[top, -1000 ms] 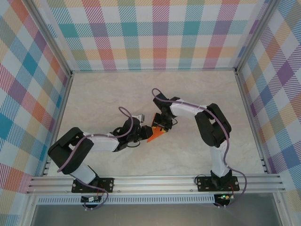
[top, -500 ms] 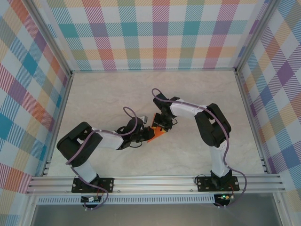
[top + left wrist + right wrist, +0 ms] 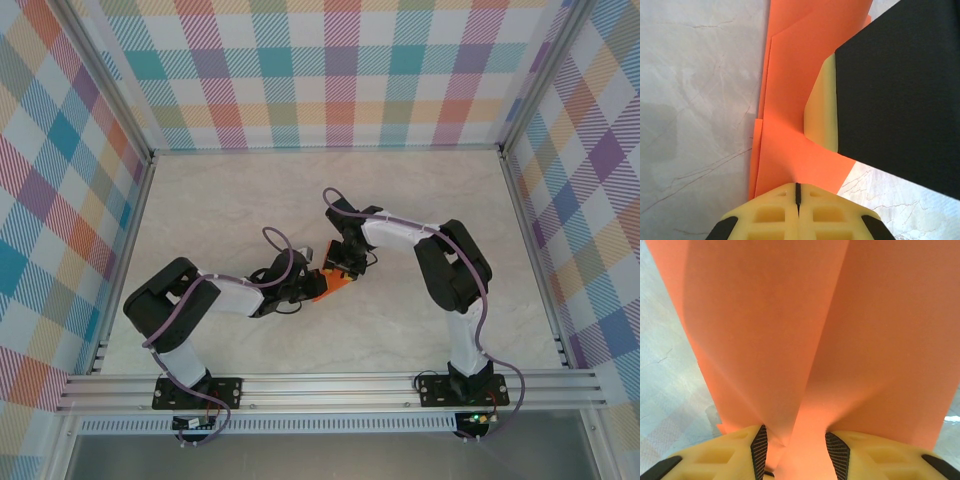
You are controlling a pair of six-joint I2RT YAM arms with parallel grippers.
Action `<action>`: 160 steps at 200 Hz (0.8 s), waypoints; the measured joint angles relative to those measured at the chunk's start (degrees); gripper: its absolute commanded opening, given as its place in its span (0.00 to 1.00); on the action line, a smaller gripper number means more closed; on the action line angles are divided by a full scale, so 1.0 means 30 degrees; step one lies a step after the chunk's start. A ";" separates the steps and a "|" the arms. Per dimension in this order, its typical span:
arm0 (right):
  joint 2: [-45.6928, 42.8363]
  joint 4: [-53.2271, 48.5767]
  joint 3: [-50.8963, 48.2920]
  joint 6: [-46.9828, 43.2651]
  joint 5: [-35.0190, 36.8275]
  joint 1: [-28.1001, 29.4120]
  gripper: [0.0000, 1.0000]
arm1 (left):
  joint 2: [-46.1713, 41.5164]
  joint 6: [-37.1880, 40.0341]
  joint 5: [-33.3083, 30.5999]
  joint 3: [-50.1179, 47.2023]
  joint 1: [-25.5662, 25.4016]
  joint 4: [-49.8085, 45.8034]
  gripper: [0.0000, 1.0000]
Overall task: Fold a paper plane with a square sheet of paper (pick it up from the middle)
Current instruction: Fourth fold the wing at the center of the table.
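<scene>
Okay, your left gripper (image 3: 798, 187) is pinched fully together on the near edge of the orange paper (image 3: 790, 90), with no gap between its yellow fingertips. Your right gripper (image 3: 797, 452) is at the same paper from the other side: a raised fold sits between its black pads (image 3: 759, 445), which are still part open around it. The paper is folded in layers, with stacked edges down its left side in the left wrist view. From the top camera, it sits between both grippers near the middle of the marble table (image 3: 220, 200). You can't tell if it touches the surface.
</scene>
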 measured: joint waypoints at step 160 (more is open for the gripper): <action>-0.6003 0.4255 -0.3198 -0.3337 -0.0277 -0.0466 0.12 | 0.0204 0.0255 0.0073 0.0772 0.0000 -0.1464 0.00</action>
